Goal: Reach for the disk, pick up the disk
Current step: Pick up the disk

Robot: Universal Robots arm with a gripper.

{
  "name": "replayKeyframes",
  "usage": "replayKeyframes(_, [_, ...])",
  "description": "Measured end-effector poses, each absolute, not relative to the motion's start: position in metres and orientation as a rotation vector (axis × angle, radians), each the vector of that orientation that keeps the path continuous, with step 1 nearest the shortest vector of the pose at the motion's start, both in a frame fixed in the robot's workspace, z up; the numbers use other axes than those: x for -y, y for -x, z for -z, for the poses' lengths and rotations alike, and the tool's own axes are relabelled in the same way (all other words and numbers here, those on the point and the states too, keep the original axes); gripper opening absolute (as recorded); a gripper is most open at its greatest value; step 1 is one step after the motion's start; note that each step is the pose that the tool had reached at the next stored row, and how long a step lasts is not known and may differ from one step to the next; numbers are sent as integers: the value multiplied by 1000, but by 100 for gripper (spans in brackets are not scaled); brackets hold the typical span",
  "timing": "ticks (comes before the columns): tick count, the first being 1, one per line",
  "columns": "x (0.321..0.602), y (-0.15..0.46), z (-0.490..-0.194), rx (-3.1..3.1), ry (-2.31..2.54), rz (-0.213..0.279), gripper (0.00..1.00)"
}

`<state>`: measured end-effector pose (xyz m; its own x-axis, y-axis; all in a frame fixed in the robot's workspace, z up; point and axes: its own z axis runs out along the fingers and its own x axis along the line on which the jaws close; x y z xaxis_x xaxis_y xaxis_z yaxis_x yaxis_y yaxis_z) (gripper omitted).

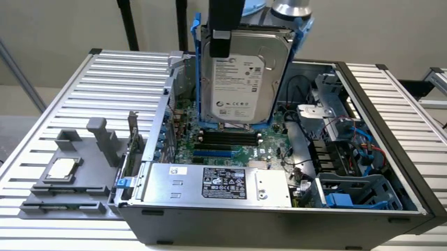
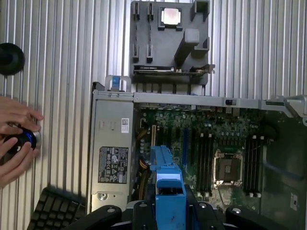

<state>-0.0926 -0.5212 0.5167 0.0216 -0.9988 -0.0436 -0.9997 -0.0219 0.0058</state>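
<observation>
Above the open computer case point(image 1: 279, 209), toward 12 o'clock in the exterior view, the disk point(image 1: 244, 78) is held upright and lifted clear of the motherboard point(image 1: 231, 144), gripped by the clenched claw point(image 1: 222, 44) on its blue rails.

Arm, single: wrist section entering from the top edge of the exterior view, silver joint housing behind, black gripper point(image 1: 222, 44) hanging straight down.

Gripper, state: fingers point(image 1: 220, 46) closed on the disk point(image 1: 241, 78); one black finger lies flat against the labelled face near its top edge. The disk hangs upright directly below the wrist, lifted clear above the open computer case point(image 1: 363, 130).

Gripper, wrist view: black finger bases point(image 2: 139, 211) flank the disk's blue rail point(image 2: 169, 191) on both sides, rail edge-on and centred between them.

Person's hands point(image 2: 17, 139): fingers curled around a small dark object, well apart from the gripper.
</observation>
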Motion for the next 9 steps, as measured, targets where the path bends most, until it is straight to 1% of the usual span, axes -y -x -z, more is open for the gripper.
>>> replayKeyframes(9, [538, 56, -517, -2178, 2226, -55, 33])
